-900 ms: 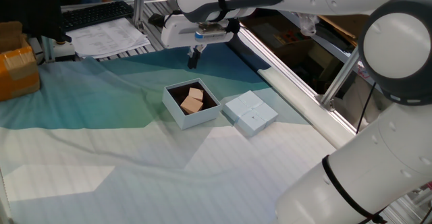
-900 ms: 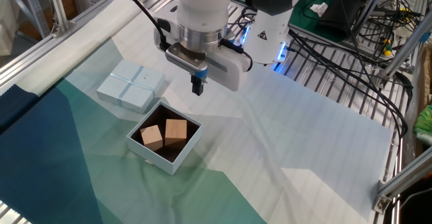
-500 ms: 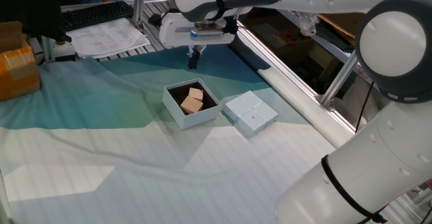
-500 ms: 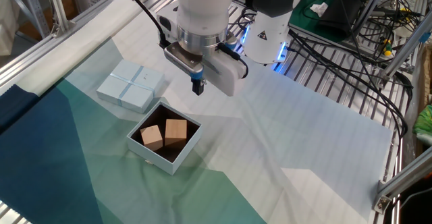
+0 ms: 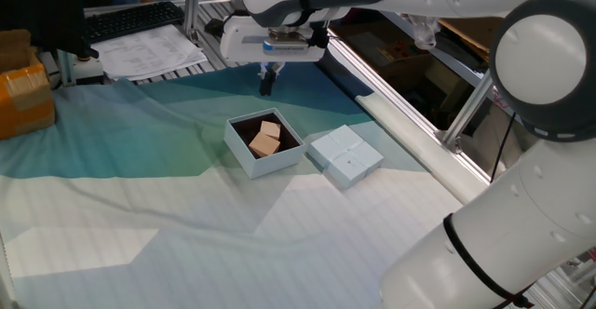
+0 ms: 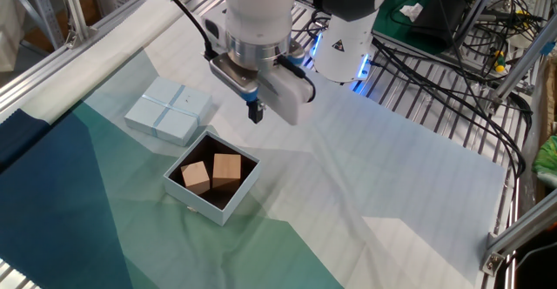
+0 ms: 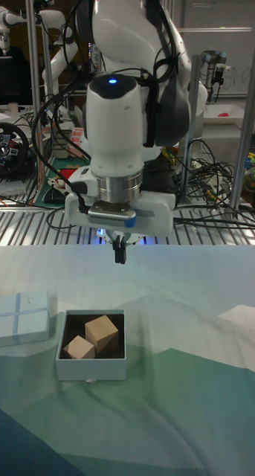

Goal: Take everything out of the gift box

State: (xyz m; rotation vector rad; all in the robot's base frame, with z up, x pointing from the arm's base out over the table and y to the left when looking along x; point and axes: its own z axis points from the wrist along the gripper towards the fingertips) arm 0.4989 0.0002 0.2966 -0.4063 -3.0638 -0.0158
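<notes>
Currently the hand hangs in the air above the desk, pointing straight down, with its two fingers pressed together and nothing between them. In the tall fixed view the fingertips sit above and just behind the far wall of the gift box, clear of it and of everything else.

The gift box rests open on the cloth that covers the desk. Its walls are pale and its inside is dark. Both wooden cubes lie inside it:
- The larger-looking cube sits toward the far side of the box as seen in the tall fixed view, turned at an angle.
- The smaller-looking cube sits just beside it, nearer the front wall; whether the two touch cannot be told.

Just beside the box lies the flat pale-blue lid, marked with a cross, close to one wall of the box. An orange-brown carton stands well apart at the far edge of the cloth in one fixed view, near a stack of printed papers and a keyboard.
</notes>
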